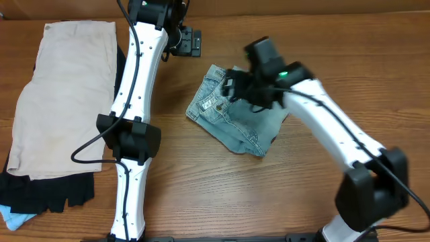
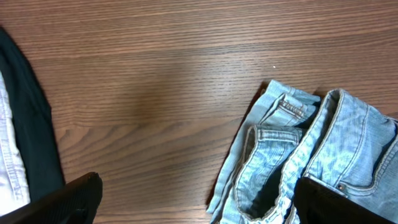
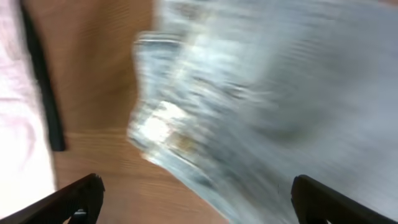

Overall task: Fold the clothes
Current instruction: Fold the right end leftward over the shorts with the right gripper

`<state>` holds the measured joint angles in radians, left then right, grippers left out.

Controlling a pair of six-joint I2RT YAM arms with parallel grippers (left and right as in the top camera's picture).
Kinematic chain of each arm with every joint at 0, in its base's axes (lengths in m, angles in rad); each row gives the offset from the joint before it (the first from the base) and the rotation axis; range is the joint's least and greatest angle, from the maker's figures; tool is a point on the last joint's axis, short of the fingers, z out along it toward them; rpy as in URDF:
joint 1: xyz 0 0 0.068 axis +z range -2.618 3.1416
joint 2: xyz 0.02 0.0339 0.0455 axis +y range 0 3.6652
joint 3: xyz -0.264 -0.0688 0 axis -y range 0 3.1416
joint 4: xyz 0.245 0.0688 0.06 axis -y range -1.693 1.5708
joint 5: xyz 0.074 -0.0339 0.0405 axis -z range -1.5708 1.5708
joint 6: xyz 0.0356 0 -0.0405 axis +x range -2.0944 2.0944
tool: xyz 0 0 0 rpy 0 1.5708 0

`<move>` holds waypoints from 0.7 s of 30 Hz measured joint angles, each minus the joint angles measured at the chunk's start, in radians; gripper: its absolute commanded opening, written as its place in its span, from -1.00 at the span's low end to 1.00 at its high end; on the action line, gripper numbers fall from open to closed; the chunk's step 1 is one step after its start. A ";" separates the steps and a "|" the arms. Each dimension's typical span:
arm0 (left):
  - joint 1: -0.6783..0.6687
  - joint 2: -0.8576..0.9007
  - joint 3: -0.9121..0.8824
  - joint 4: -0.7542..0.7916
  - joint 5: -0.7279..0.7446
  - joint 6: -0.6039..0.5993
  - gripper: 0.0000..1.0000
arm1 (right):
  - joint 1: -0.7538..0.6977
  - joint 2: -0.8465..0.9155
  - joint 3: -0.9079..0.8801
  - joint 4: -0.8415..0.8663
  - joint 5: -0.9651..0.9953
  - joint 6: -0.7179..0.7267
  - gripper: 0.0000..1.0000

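Two heaps of cloth share the brown wooden table (image 1: 201,195) with my arms. At the far left, a cream-beige garment (image 1: 67,94) lies spread flat over black garments (image 1: 54,191), whose fringed edge sticks out below it. A sliver of pale blue cloth (image 1: 10,216) shows at the lowest corner. The white links of my left arm (image 1: 134,74) run up the table just beside that pile, between it and the work.

The faded light-blue denim shorts (image 1: 235,124) lie crumpled near the middle of the table, well apart from the pile, with the waistband and label on their left side. My right gripper (image 1: 236,86) hangs over the upper edge of the shorts and hides part of them from above. Its wrist view is smeared, but both black fingertips (image 3: 68,199) stand wide apart with the denim beyond them and nothing pinched. My left gripper (image 2: 199,208) sits near the table's far edge, up and left of the shorts, its jaws spread wide and holding nothing. In its wrist view the waistband reaches its right finger.
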<state>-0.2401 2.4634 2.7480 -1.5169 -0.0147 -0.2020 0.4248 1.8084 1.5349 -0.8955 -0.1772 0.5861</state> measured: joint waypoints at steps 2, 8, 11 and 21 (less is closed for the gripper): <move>0.001 0.000 0.000 -0.001 0.000 0.000 1.00 | -0.047 -0.022 0.005 -0.093 0.002 -0.035 0.91; 0.003 0.000 0.000 -0.002 0.001 0.000 1.00 | -0.056 -0.010 -0.061 -0.145 -0.008 -0.164 -0.49; 0.003 0.000 0.000 -0.002 0.001 0.000 1.00 | -0.035 -0.003 -0.142 -0.117 -0.021 -0.189 -0.85; 0.002 0.000 0.000 -0.002 0.001 0.000 0.99 | -0.026 0.002 -0.349 -0.010 -0.054 -0.222 -0.91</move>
<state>-0.2379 2.4634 2.7480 -1.5185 -0.0139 -0.2020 0.3988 1.8099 1.1854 -0.9051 -0.2314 0.3645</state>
